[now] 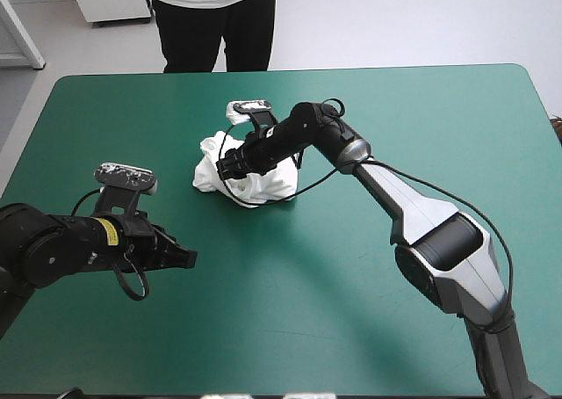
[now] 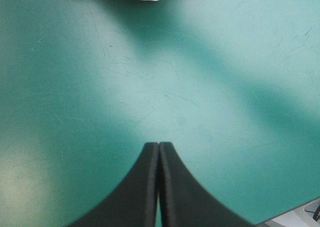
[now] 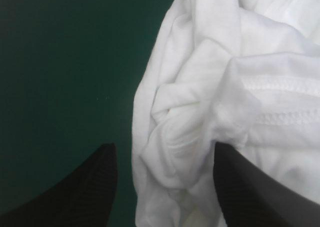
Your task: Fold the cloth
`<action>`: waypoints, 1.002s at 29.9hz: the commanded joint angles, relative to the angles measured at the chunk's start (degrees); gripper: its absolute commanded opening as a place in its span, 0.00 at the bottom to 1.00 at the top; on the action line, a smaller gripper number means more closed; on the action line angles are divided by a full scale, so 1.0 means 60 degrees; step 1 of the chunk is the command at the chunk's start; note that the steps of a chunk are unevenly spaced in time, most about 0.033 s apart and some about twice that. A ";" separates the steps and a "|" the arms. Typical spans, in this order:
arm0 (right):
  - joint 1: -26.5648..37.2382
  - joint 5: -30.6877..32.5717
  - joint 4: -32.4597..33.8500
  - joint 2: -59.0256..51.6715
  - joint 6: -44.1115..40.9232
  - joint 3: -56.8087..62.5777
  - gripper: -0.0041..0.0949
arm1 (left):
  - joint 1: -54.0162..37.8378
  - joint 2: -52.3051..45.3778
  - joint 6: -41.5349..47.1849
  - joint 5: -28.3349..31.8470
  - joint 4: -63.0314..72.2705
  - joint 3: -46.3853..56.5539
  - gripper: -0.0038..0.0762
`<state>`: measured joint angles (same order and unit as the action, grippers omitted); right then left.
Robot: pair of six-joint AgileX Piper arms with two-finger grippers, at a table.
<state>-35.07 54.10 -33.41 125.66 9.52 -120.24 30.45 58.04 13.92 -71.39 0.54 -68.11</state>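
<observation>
While the T-shirt [image 1: 209, 176] lies as a crumpled heap toward the far middle of the table [image 1: 351, 311], the right gripper [image 3: 163, 147] hangs over it, fingers spread wide with a rumpled fold between them, gripping nothing, probably poised to seize an edge. The left gripper [image 2: 158, 146], fingers pressed together and empty, stands apart at the near left, probably kept clear.

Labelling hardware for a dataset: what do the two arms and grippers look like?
The left arm is black with a yellow label; the right arm has silver-grey shells and black joints. The left gripper and right gripper each have two broad black fin-shaped fingers.
</observation>
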 commanded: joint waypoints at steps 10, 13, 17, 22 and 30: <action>0.0042 0.2456 0.2568 -0.0653 -0.1474 -0.1633 0.57 | 0.0024 -0.0137 0.0263 -0.0269 0.0213 -0.0196 0.04; 0.0142 0.2890 0.3081 -0.0653 -0.1587 -0.1633 0.57 | 0.0024 -0.0137 0.0263 -0.0226 0.0232 -0.0196 0.04; 0.0577 0.2890 0.3229 -0.0671 -0.1925 -0.1615 0.57 | 0.0024 -0.0137 0.0263 -0.0226 0.0247 -0.0196 0.04; 0.1253 0.2829 0.3210 -0.0649 -0.1988 -0.1538 0.57 | 0.0024 -0.0137 0.0263 -0.0209 0.0211 -0.0196 0.04; 0.1992 0.2198 0.2049 -0.0541 -0.1450 -0.0623 0.57 | 0.0024 -0.0113 0.0263 0.0331 0.0171 -0.0196 0.04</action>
<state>-23.71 70.01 -17.89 125.66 -0.85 -124.24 30.45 58.04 14.99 -71.44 1.44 -68.11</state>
